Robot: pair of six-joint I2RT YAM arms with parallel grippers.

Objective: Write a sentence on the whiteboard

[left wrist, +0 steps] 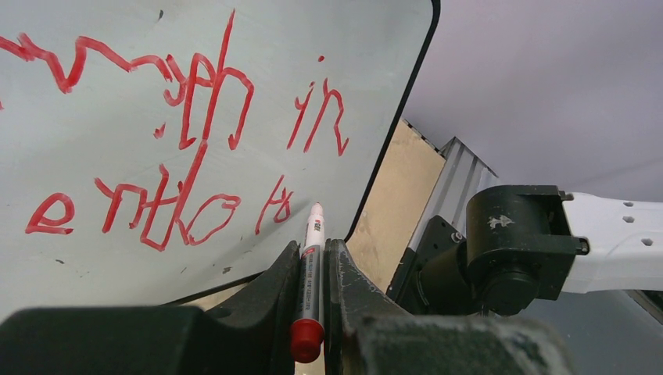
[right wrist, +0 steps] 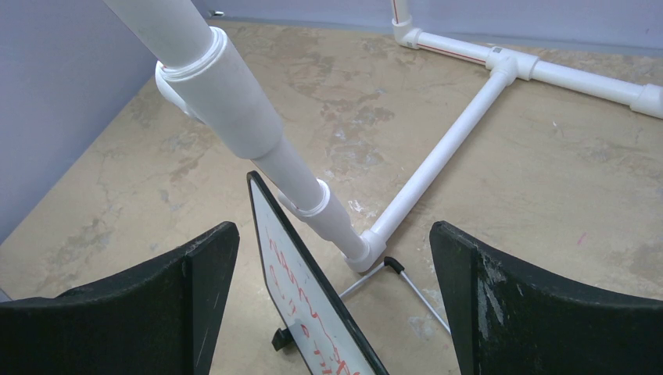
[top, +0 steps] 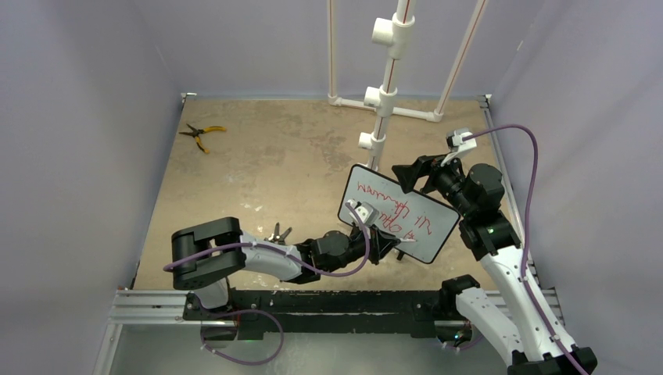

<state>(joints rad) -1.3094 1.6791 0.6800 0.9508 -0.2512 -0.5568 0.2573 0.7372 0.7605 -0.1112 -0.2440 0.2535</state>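
Note:
The whiteboard (top: pixel 426 230) stands tilted on its wire stand at the right of the table, with a thin black frame. The sentence (top: pixel 388 205) crosses its face in two lines of red scrawl (left wrist: pixel 180 117). My left gripper (top: pixel 388 244) is at the board's near corner, shut on a red marker (left wrist: pixel 311 269). The marker's tip points at the white face just under the last red word; I cannot tell whether it touches. My right gripper (top: pixel 412 176) hovers open over the board's far top edge. In the right wrist view, the whiteboard (right wrist: pixel 309 308) stands edge-on between the right gripper's (right wrist: pixel 332 234) spread fingers without touching them.
A white PVC pipe frame (top: pixel 383 98) rises just behind the board, its base tee (right wrist: pixel 469 117) on the tabletop. Yellow-handled pliers (top: pixel 202 134) lie at the far left. A small dark tool (top: pixel 278 232) lies by the left arm. The board's wire stand (right wrist: pixel 410 287) sticks out behind.

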